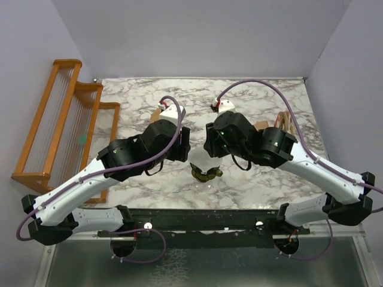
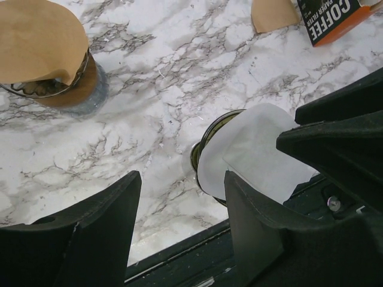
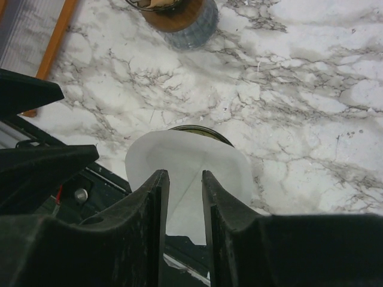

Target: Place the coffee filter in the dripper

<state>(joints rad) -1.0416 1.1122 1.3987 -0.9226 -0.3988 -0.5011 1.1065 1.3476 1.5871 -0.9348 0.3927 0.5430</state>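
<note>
The white coffee filter [image 3: 185, 149] hangs tilted, its lower rim over the mouth of the dark olive dripper [image 3: 200, 128]. My right gripper [image 3: 184, 176] is closing over the filter's near side with narrowly spaced fingers. In the left wrist view the filter [image 2: 251, 149] covers most of the dripper [image 2: 207, 133], and one right finger [image 2: 317, 140] overlaps the paper. My left gripper [image 2: 182, 179] is open and empty, just left of the dripper high above the table. From above, the filter [image 1: 203, 160] sits between both grippers, with the dripper [image 1: 207, 174] below it.
A clear glass jar with a brown band [image 2: 78, 89] carries a tan paper [image 2: 36, 42] at the far left. A coffee filter box [image 2: 335, 18] and a flat tan paper piece [image 2: 272, 13] lie behind. A wooden rack [image 1: 60, 119] stands at the left. The black front rail [image 1: 197, 218] is close.
</note>
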